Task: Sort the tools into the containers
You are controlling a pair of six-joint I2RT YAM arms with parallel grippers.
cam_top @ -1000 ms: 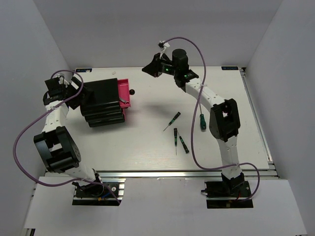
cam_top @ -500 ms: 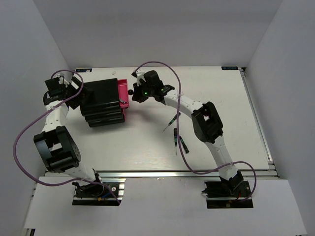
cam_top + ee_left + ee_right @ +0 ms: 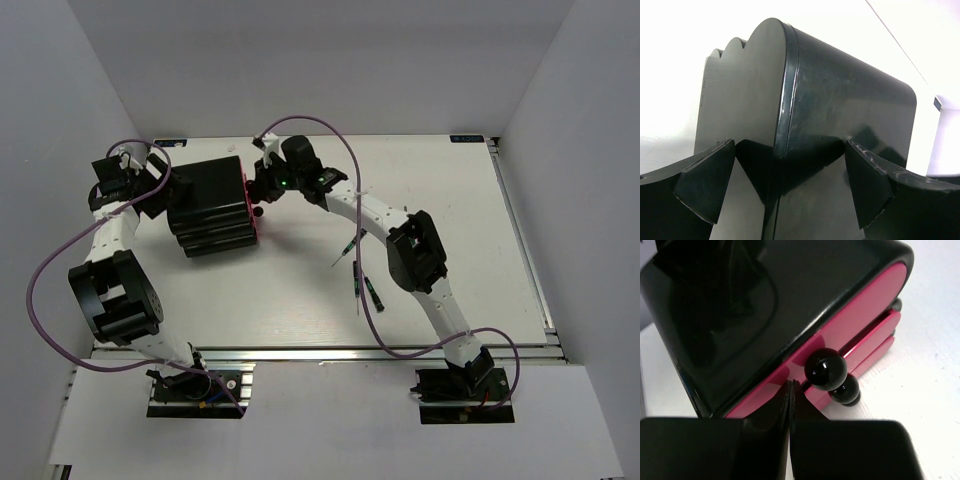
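Swung across from the upper centre of the frame, the right gripper [image 3: 262, 190] now sits at the face of the black drawer cabinet [image 3: 205, 205] in the upper left, and the top magenta drawer [image 3: 865, 300], which stood pulled out a second ago, is flush with the cabinet front. The wrist view shows the right fingers [image 3: 782, 410] pinched fully together with nothing between them, their tips at the pink drawer face just left of its round black knob [image 3: 826, 369]. Two more pink drawers are stacked below it, each with its own knob.

At the cabinet's rear, on the far left, the left gripper [image 3: 165, 190] stands spread wide. Its fingers [image 3: 705, 180] flank the black shell and hold nothing; whether they touch it cannot be told.

Three slim black-and-green screwdrivers lie on the white table [image 3: 470, 200] at centre frame, well apart from the cabinet: one [image 3: 350, 246] angled just beside the right arm, and two [image 3: 357, 280] [image 3: 373, 293] close together below it.
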